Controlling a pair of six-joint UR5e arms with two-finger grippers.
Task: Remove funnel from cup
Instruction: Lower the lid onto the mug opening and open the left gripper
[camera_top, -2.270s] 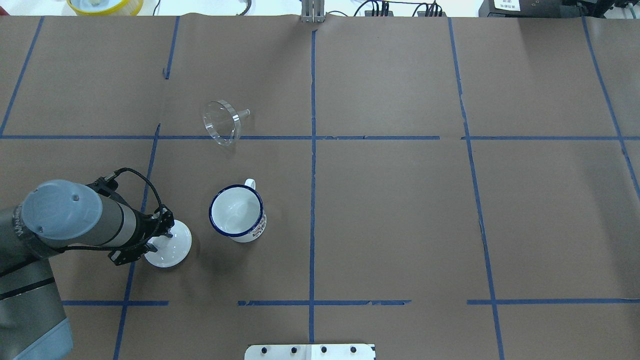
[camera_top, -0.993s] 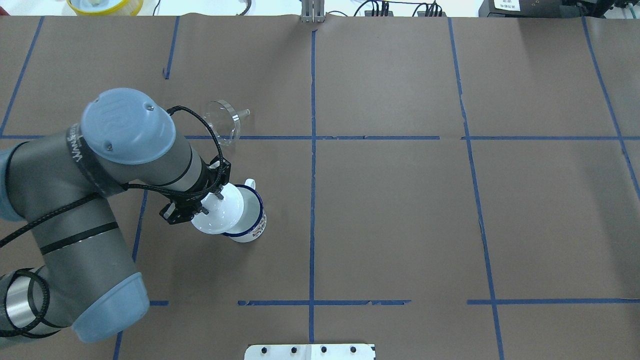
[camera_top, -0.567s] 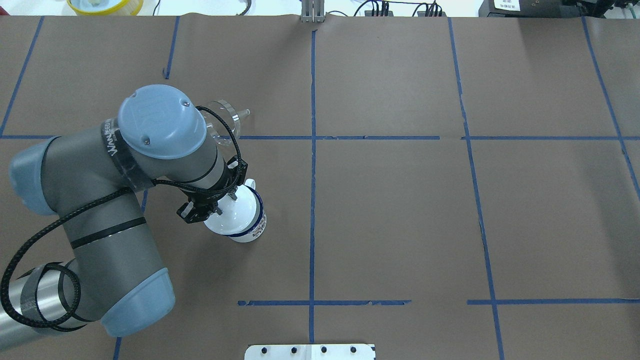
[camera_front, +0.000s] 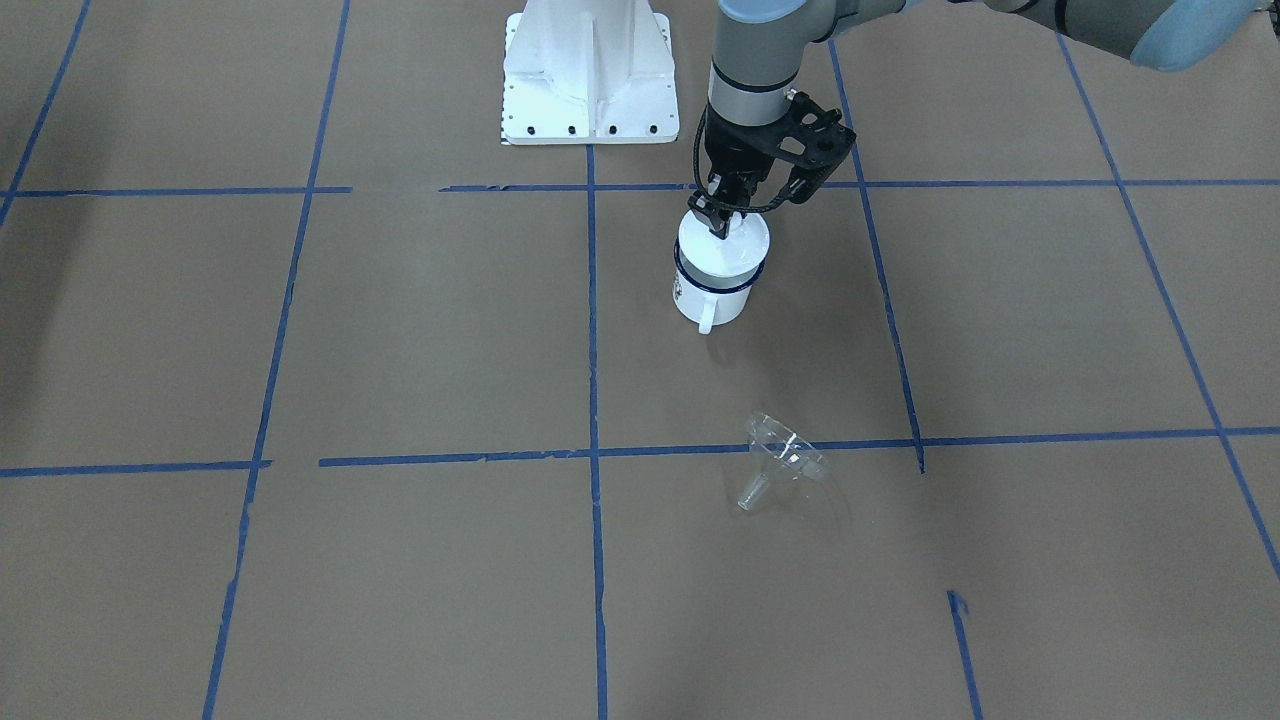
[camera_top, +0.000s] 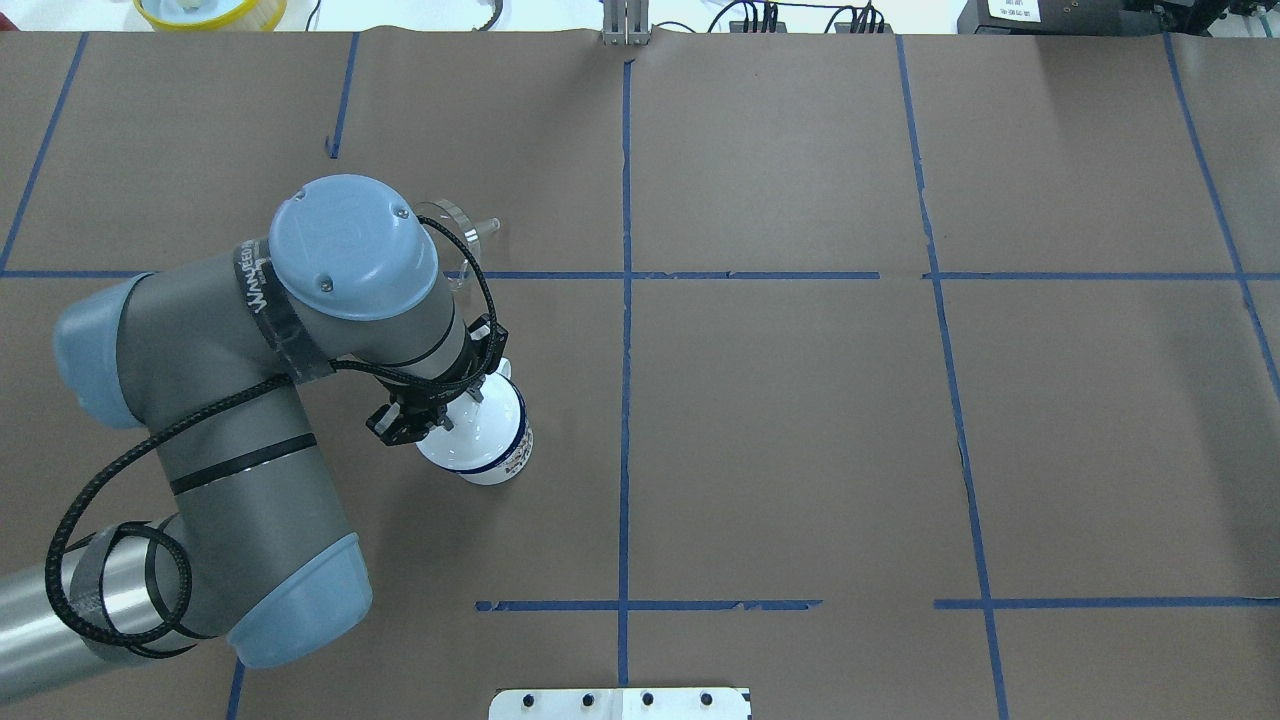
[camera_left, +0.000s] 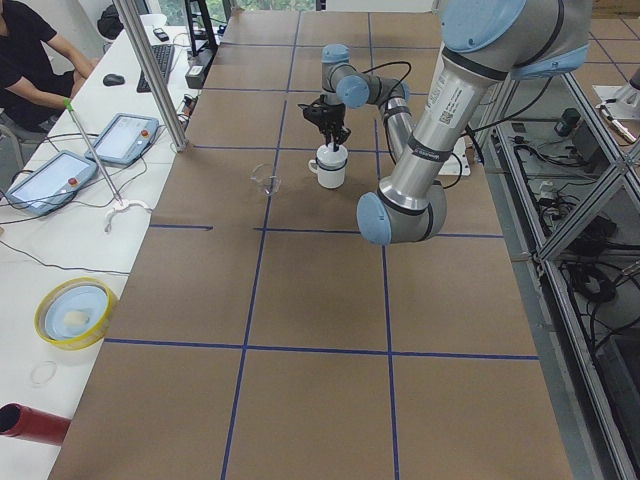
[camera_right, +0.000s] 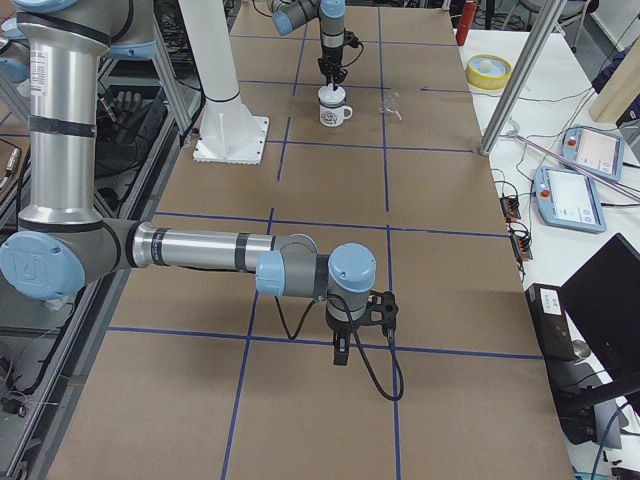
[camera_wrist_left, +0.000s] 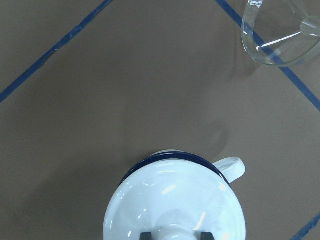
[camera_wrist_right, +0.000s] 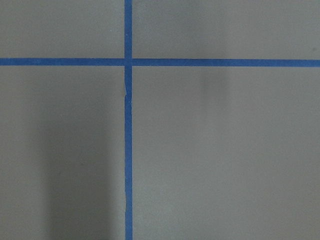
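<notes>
While tight, end effector (camera_front: 724, 224) on lid (camera_front: 725, 258).

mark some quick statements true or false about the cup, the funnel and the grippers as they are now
1. The funnel sits in the cup. False: it lies on its side on the table, apart from the cup.
2. A white lid is over the cup's mouth. True.
3. The left gripper grips the lid from above. True.
4. The cup's handle points toward the robot's base. False: it points away from the base, toward the funnel's side of the table.
5. The right gripper is at the funnel. False: it hangs over the table far from both funnel and cup.
</notes>
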